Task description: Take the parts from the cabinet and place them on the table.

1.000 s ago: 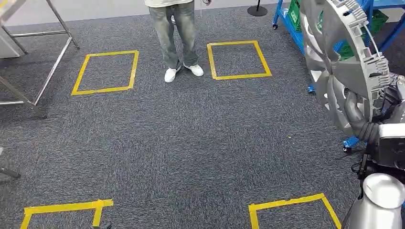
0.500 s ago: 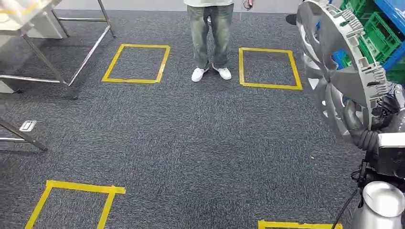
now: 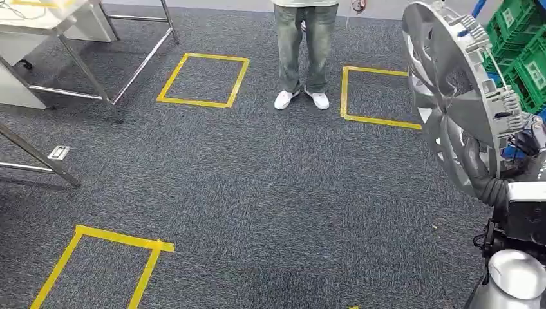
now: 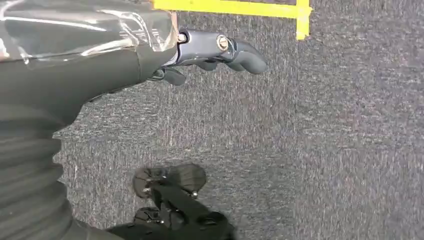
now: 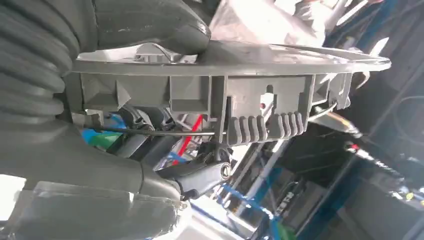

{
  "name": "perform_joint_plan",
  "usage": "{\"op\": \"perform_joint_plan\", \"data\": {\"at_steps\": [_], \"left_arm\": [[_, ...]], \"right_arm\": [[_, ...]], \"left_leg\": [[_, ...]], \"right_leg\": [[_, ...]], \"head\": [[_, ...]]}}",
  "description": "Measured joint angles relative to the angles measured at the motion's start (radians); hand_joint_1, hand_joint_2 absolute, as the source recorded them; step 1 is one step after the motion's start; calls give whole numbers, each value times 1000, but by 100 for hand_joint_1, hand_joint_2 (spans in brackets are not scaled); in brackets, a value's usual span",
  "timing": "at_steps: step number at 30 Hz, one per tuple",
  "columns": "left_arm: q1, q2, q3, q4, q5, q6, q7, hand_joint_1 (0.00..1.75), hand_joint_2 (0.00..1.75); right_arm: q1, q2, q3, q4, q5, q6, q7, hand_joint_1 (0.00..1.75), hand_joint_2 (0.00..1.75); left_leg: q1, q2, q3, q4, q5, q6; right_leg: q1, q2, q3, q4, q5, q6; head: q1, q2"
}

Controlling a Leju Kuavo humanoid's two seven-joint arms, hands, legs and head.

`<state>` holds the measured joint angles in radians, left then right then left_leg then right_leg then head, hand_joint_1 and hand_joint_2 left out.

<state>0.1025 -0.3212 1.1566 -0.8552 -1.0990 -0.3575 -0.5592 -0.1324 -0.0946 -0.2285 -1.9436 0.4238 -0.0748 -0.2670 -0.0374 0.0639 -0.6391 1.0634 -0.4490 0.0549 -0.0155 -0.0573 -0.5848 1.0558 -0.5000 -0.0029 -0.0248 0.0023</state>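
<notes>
A large silver wheel cover (image 3: 460, 96) stands on edge at the right of the head view, and my right hand (image 3: 508, 154) grips it by the rim. In the right wrist view the grey thumb (image 5: 150, 22) presses on the face of the wheel cover (image 5: 260, 95), with dark fingers (image 5: 200, 175) behind its ribbed rim. My left hand (image 4: 220, 50) hangs over the carpet, fingers loosely extended, holding nothing. The metal-framed table (image 3: 45, 29) is at the far left. The blue cabinet with green crates (image 3: 521, 58) is behind the wheel cover at the far right.
A person (image 3: 304, 51) in grey trousers and white shoes stands ahead between two yellow tape squares (image 3: 203, 80) (image 3: 376, 96). Another tape square (image 3: 103, 264) lies near left on the grey carpet. The table's slanted legs (image 3: 38, 158) reach in from the left.
The whole picture has shifted: the camera turned toward the table, so the squares and the person slid right and more of the table shows. The wheel cover stays in my right hand.
</notes>
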Motion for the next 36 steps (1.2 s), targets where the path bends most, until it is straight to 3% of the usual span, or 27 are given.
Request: {"op": "perform_joint_plan", "data": {"at_steps": [1, 4, 5, 6, 7, 8, 10, 11, 12, 14, 15, 16, 17, 19, 20, 21, 22, 23, 25, 26, 27, 28, 29, 30, 31, 35, 36], "left_arm": [[-4, -1, 4, -7, -1, 1, 2, 0, 175], [-9, -6, 14, -24, -1, 1, 8, 0, 175], [-9, -8, 17, -32, 0, 0, 11, 0, 175], [-7, -13, 19, -35, 6, 0, 12, 0, 175], [-10, -15, 19, -39, 10, 0, 16, 0, 175], [-14, -16, 19, -42, 11, 0, 18, 0, 175], [-15, -25, 19, -45, 15, -2, 18, 0, 175], [-14, -27, 19, -46, 16, -2, 19, 0, 175], [-14, -30, 19, -47, 16, -3, 20, 0, 175], [-13, -32, 19, -47, 18, -10, 21, 0, 175], [-13, -32, 19, -49, 18, -12, 21, 0, 175], [-14, -31, 19, -53, 17, -12, 24, 0, 175], [-12, -32, 18, -55, 16, -13, 24, 0, 175], [-6, -32, 17, -56, 16, -11, 24, 0, 175], [-5, -32, 17, -56, 16, -11, 24, 0, 175], [-3, -33, 15, -58, 15, -9, 23, 0, 175], [-3, -34, 10, -58, 13, -8, 23, 0, 175], [-5, -33, 6, -58, 10, -7, 23, 0, 175], [-5, -35, 1, -57, 5, 0, 23, 0, 175], [-6, -35, -2, -57, 0, 1, 23, 0, 175], [-6, -35, -7, -57, -1, 3, 23, 0, 175], [-6, -35, -8, -57, -3, 4, 23, 0, 175], [-5, -35, -8, -57, -5, 6, 23, 0, 175], [-5, -35, -8, -57, -9, 7, 22, 0, 175], [-9, -35, -10, -57, -12, 7, 21, 0, 175], [-8, -34, -12, -57, -21, 10, 10, 0, 175], [-7, -34, -12, -56, -22, 11, 5, 0, 175]], "right_arm": [[-5, 5, 0, 0, 0, 3, 0, 171, 175], [-18, 20, 0, 0, 15, 19, 3, 171, 175], [-20, 24, 0, -3, 18, 25, 5, 171, 175], [-22, 29, 1, -3, 22, 31, 10, 171, 175], [-27, 30, 2, -5, 23, 32, 9, 171, 175], [-30, 32, 0, -5, 24, 32, 10, 171, 175], [-32, 36, 0, -7, 25, 32, 10, 171, 175], [-32, 38, 0, -8, 26, 32, 10, 171, 175], [-31, 40, 0, -8, 30, 32, 12, 171, 175], [-31, 43, -1, -12, 34, 32, 13, 171, 175], [-31, 45, -1, -15, 35, 32, 13, 171, 175], [-33, 47, -2, -17, 35, 33, 12, 171, 175], [-29, 47, -3, -21, 37, 33, 13, 171, 175], [-27, 47, -5, -25, 37, 33, 12, 171, 175], [-26, 47, -6, -26, 39, 33, 12, 171, 175], [-24, 46, -13, -30, 39, 32, 12, 171, 175], [-20, 46, -21, -36, 39, 32, 10, 171, 175], [-19, 44, -28, -42, 36, 32, 7, 171, 175], [-18, 40, -39, -45, 31, 31, 2, 171, 175], [-14, 40, -44, -46, 31, 31, 2, 171, 175], [-11, 40, -47, -47, 31, 31, 2, 171, 175], [-7, 39, -48, -47, 30, 32, 1, 171, 175], [-4, 37, -49, -47, 27, 32, -2, 171, 175], [-2, 34, -50, -47, 24, 32, -4, 171, 175], [0, 29, -53, -47, 20, 31, -9, 171, 175], [15, 10, -61, -46, -12, 23, -31, 171, 175], [20, 3, -64, -44, -19, 20, -34, 171, 175]], "left_leg": [[-3, 9, 2, -8, -7, 2], [-11, -20, 2, -24, -2, 9], [1, -34, 41, -58, 15, 18], [3, -43, 55, -85, 24, 16], [6, -50, 62, -92, 33, 27], [9, -60, 64, -94, 34, 27], [12, -90, 64, -93, 32, 25], [15, -104, 65, -92, 31, 23], [19, -119, 68, -91, 28, 18], [28, -143, 69, -73, 16, 1], [29, -154, 61, -56, 5, -12], [25, -163, 48, -30, -11, -22], [27, -167, 43, -30, -13, -25], [34, -175, 40, -32, -12, -27], [37, -179, 40, -29, -17, -30], [35, -144, 32, -13, -30, -36], [36, -107, 11, 34, -56, -42], [40, -83, -26, 108, -90, -47], [47, -66, -115, 269, -143, -52], [49, -65, -136, 294, -138, -53], [50, -64, -127, 261, -107, -52], [50, -62, -96, 189, -64, -50], [49, -52, -48, 89, -14, -44], [46, -24, -5, 7, 19, -37], [36, -2, 6, -15, -3, -41], [24, -41, 11, -34, 2, -21], [35, -50, 35, -54, 14, -14]], "right_leg": [[5, -9, 1, -3, -1, 3], [0, -37, 9, -16, -1, 11], [8, -40, 9, -19, -6, 14], [3, -1, 9, 5, -14, 12], [2, 29, -14, 59, -39, 5], [1, 48, -53, 134, -67, 2], [-7, 56, -140, 283, -108, 11], [-11, 55, -155, 290, -99, 21], [-17, 56, -142, 246, -71, 37], [-31, 63, -70, 74, 13, 71], [-44, 94, -37, -6, 45, 84], [-38, 103, -30, -15, 45, 70], [-34, 89, -34, -11, 44, 52], [-26, 82, -35, -10, 43, 41], [-36, 75, -31, -14, 44, 32], [-34, 69, -27, -15, 42, 27], [-33, 61, -24, -15, 39, 21], [-30, 55, -23, -15, 37, 19], [-25, 39, -22, -15, 34, 16], [-24, 31, -20, -15, 32, 13], [-23, 23, -18, -15, 28, 13], [-22, 16, -14, -15, 26, 14], [-22, 10, -8, -15, 23, 15], [-21, 5, -3, -15, 19, 19], [-17, -1, -1, -17, 17, 23], [-18, -34, 18, -34, 13, 48], [-24, -12, 12, -22, 6, 48]], "head": [[2, 0], [-1, 0], [0, 0], [4, 0], [0, 0], [7, 0], [5, 0], [6, 0], [6, 0], [6, 0], [8, 0], [10, 0], [7, 0], [6, 0], [5, 0], [6, 0], [-5, 0], [-5, 0], [-6, 0], [-6, 0], [-6, 0], [-6, 0], [-6, 0], [-6, 0], [-5, 0], [-6, 0], [-2, 0]]}}
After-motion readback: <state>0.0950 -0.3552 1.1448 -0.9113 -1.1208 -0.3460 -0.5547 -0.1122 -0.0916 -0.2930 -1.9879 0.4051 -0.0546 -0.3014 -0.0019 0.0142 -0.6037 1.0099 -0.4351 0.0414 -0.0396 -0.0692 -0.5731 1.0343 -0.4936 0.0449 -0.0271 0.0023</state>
